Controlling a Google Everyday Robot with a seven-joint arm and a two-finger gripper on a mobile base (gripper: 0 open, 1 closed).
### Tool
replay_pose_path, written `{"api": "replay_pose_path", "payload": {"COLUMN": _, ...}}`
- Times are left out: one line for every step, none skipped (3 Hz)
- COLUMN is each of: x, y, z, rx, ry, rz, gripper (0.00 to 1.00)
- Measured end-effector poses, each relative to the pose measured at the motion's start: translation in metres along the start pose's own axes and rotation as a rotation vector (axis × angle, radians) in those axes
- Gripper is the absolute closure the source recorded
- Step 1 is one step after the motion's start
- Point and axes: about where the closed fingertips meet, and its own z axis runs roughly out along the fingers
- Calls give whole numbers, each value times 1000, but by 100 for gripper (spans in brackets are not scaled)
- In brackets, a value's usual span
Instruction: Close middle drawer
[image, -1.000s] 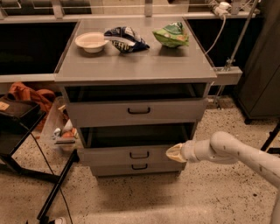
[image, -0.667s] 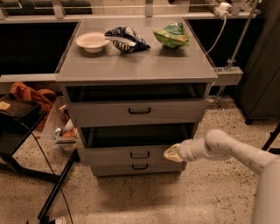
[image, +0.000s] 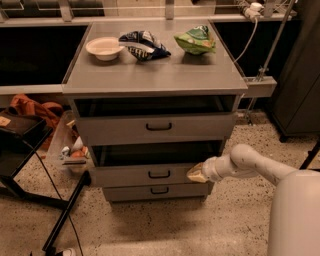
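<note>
Gripper (image: 196, 174) parked at the middle drawer (image: 135, 176)
Drawer's sticking out partway under the top drawer (image: 115, 130) (that one's open too); empty jaws are opening, tip touching the front's right end.

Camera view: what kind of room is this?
Probably a robot test lab: a drawer cabinet topped with a bowl and a green chip bag. The gripper is at the middle drawer front.
</note>
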Motion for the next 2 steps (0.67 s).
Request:
{"api": "replay_pose_path", "payload": {"x": 5, "y": -9, "z": -3, "rx": 8, "ry": -2, "rz": 12, "gripper": 14}}
{"api": "replay_pose_path", "payload": {"x": 10, "y": -17, "z": -10, "rx": 23, "ry": -7, "rz": 22, "gripper": 0}}
